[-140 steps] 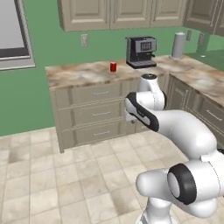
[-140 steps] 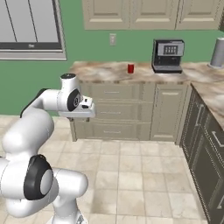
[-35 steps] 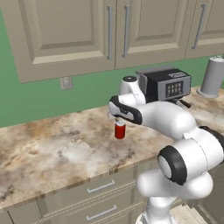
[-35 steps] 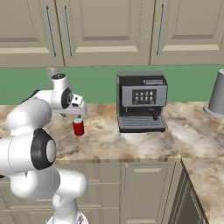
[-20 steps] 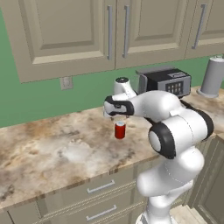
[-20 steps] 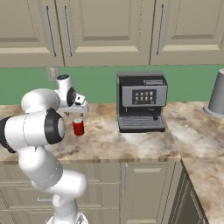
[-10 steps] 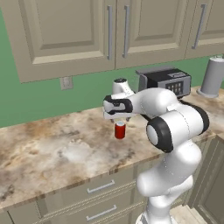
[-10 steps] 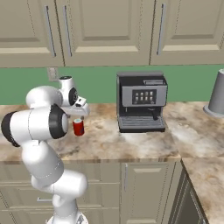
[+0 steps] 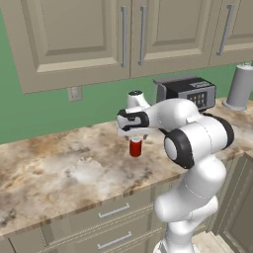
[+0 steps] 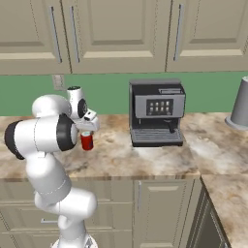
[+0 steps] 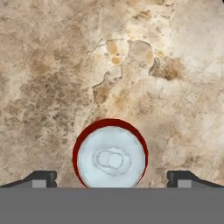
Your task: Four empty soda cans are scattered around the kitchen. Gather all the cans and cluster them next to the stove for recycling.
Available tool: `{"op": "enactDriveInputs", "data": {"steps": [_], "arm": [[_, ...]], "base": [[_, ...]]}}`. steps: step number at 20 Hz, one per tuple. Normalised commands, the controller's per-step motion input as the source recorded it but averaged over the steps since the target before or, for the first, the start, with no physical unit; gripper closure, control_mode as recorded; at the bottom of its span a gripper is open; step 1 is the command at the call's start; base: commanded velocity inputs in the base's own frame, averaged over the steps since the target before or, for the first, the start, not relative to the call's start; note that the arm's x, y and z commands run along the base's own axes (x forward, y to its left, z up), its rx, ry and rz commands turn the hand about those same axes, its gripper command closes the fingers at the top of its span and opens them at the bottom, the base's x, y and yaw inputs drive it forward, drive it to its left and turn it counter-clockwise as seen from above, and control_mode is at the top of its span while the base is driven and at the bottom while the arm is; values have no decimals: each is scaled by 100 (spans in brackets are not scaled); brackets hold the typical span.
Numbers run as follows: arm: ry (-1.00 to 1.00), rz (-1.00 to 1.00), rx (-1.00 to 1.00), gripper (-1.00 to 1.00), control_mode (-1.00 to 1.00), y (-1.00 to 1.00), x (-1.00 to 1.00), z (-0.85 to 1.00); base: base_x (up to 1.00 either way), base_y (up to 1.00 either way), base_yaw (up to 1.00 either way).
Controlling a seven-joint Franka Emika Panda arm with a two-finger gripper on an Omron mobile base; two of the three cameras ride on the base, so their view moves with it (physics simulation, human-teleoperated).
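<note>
No text, label, brand or number can be read anywhere. The can [image 11: 110, 154] shows a plain red side and a bare silver top with its tab (no print on it). The coffee machine [image 10: 157, 112] has a dark front panel with small pale marks, too blurred to read as words or digits.

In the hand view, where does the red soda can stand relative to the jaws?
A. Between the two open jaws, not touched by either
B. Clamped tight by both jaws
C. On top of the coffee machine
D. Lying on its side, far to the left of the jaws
A: seen from above, the soda can stands upright on the counter, with a clear gap to each finger tip of the open gripper.
</note>
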Motion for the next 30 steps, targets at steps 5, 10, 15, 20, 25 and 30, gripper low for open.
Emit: {"op": "enactDriveInputs", "data": {"steps": [5, 10, 15, 20, 25, 30], "arm": [[-1, -9, 0, -100, -100, -4, -2, -22], [-3, -8, 0, -100, -100, 0, 0, -26], [-3, -6, 0, -100, -100, 0, 3, -27], [-2, -6, 0, -100, -100, 0, 1, -28], [-2, -1, 0, -100, -100, 0, 0, -13], [0, 0, 0, 100, -100, 3, 0, -6]], "base": [[0, 0, 0], [0, 0, 0], [0, 0, 0], [0, 0, 0], [0, 0, 0], [0, 0, 0]]}}
